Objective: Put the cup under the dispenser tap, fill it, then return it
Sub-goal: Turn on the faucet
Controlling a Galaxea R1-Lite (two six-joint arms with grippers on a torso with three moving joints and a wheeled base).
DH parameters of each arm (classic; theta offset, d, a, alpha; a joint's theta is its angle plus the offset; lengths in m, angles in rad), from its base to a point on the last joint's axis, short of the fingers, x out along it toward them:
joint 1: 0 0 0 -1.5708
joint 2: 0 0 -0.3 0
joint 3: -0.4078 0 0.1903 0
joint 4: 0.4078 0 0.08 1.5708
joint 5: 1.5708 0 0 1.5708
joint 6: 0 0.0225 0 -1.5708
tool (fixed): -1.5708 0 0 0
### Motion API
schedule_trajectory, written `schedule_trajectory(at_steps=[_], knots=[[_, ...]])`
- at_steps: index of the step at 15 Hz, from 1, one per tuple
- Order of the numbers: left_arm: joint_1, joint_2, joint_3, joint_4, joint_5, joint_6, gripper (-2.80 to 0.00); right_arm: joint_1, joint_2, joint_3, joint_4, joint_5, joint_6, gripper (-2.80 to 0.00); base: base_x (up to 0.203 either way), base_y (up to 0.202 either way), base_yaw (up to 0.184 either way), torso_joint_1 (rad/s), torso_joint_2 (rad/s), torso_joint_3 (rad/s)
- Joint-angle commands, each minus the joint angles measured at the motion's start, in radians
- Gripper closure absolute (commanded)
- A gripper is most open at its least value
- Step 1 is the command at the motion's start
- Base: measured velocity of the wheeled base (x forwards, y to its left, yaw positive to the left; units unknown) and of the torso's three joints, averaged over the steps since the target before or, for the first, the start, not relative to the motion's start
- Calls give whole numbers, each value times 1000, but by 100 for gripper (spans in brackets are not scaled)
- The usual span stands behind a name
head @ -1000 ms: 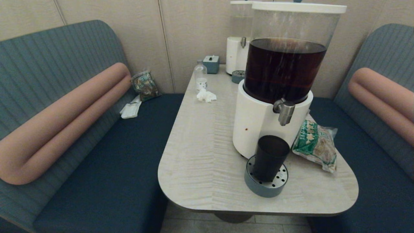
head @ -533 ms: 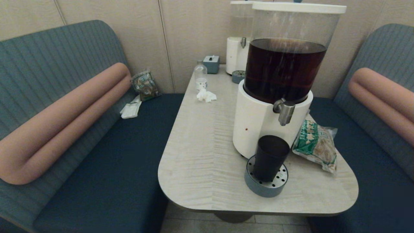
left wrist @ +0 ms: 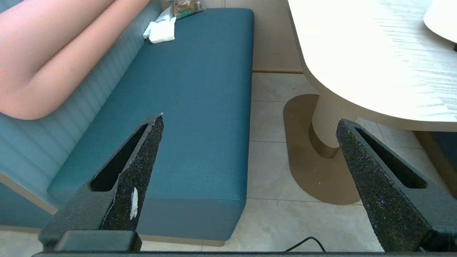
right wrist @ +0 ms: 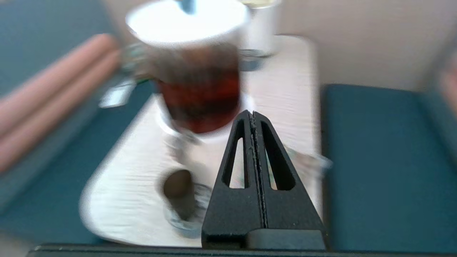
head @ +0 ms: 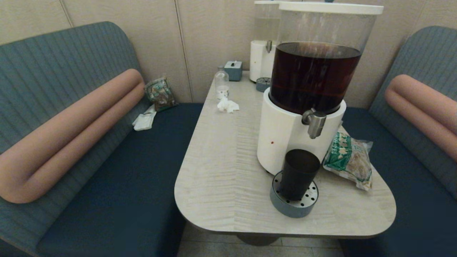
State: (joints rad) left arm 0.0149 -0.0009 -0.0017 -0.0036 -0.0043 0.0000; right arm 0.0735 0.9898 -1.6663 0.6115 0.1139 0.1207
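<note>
Two grippers off the table: left gripper (left wrist: 250, 123) spread wide, right gripper (right wrist: 254, 116) pressed together, empty. Small near-black tapered plastic cup (head: 299, 173) on perforated grey drip tray (head: 294, 207), slightly left of brushed-steel dispenser tap (head: 315, 122); risk of spilling past rim.

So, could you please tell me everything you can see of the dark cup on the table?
The cup is a small, near-black tumbler, tapered toward its base, with no handle and a plastic look. It stands upright with its mouth open, on the round grey drip tray with a perforated metal top, at the foot of the dispenser's white base. The dispenser tap hangs above it, slightly toward the robot's right. Nothing flows from the tap, and no hand touches the cup. Whether it holds any liquid cannot be told.
</note>
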Motion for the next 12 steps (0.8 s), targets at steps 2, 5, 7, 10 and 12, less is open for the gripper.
schedule_trajectory(at_steps=[2, 5, 7, 10, 12], knots=[[0, 2, 0, -1, 0, 0, -280, 52, 357, -326, 210, 198, 61, 0, 0, 0, 0, 0, 0, 0], [0, 2, 0, -1, 0, 0, -280, 87, 568, -267, 321, 361, 146, 0, 0, 0, 0, 0, 0, 0], [0, 2, 0, 1, 0, 0, -280, 149, 612, -252, 340, 223, 162, 0, 0, 0, 0, 0, 0, 0], [0, 2, 0, 1, 0, 0, -280, 179, 627, -260, 342, 139, 166, 0, 0, 0, 0, 0, 0, 0], [0, 2, 0, 1, 0, 0, -280, 189, 629, -259, 341, 82, 163, 0, 0, 0, 0, 0, 0, 0]])
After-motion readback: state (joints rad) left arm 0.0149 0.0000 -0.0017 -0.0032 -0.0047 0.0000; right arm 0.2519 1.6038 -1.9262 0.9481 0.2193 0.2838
